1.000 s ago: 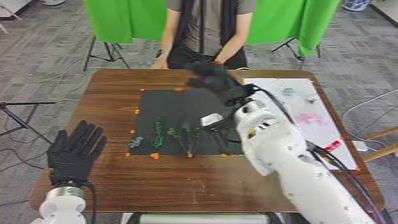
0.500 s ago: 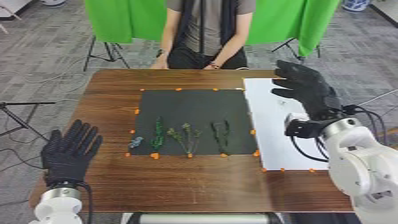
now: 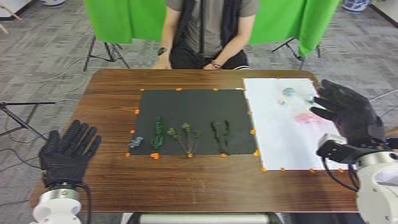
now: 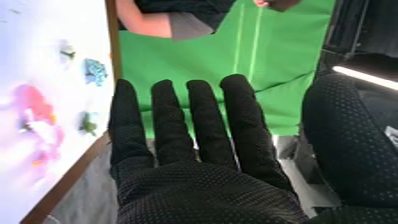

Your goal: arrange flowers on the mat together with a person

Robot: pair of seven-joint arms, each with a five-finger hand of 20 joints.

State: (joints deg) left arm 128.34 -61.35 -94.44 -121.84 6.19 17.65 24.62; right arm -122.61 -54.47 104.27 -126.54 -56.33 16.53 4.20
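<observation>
Flowers (image 3: 158,136) in row on black mat (image 3: 182,107).

The left hand (image 3: 66,159) and right hand (image 3: 359,122) have straight fingers (image 4: 207,120).

A small grey-blue sprig (image 3: 136,142) and green stems (image 3: 158,135) line the robot's side of a dark mat (image 3: 178,107) on a wooden desk (image 3: 191,187), beside a white sheet (image 3: 289,145) bearing pink (image 3: 309,118) and pale bluish flowers (image 3: 289,91). The robot's left hand (image 3: 65,159), fingers straight, and right hand (image 3: 358,119) flank the display.
</observation>
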